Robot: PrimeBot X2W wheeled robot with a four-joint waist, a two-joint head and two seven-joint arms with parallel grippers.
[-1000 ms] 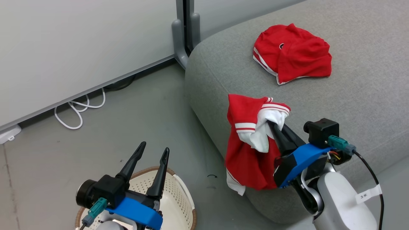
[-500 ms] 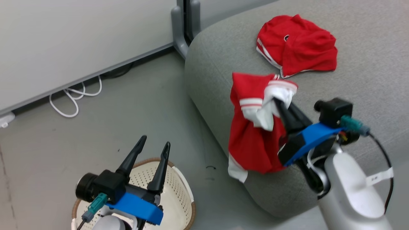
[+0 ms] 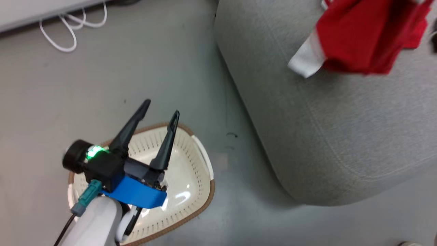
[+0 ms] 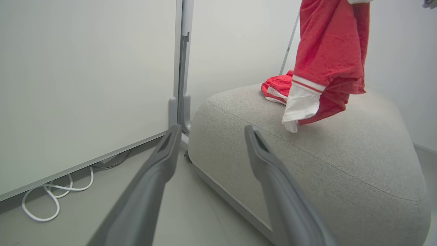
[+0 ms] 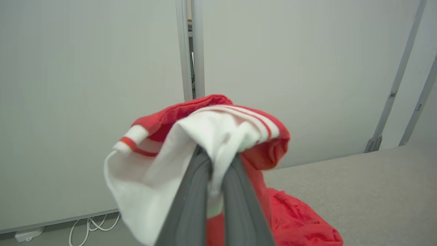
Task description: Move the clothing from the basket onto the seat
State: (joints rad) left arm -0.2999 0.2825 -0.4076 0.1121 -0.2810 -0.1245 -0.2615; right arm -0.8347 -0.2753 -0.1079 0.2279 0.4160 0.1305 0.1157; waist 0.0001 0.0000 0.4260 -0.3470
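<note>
Expect the bright red soft jersey garment [image 5: 160, 164] limp and light; your right gripper [image 5: 215, 155] clamps its white hem, left gripper [image 3: 161, 106] gapes empty.

The left gripper [image 4: 212, 131] presents two long dark grey fingers rising from the bottom edge. They are set wide apart with nothing between them.

Beyond the fingertips lies the large grey fabric-upholstered seat cushion [image 4: 341, 164]. It has rounded corners and a stitched seam along its upper edge.

A hanging red fabric garment with white striped trim [image 4: 327, 61] descends from the top edge above the seat. Its white cuff end reaches close to the seat surface; contact cannot be determined.

Behind it, a second crumpled red garment with white stripes [image 4: 277, 88] rests on the seat top.

Left of the seat:
- a pale flat wall panel [image 4: 85, 85]
- a grey upright metal post [image 4: 181, 68]
- a looped white cable [image 4: 51, 201] on the grey floor [image 4: 191, 212]
</note>
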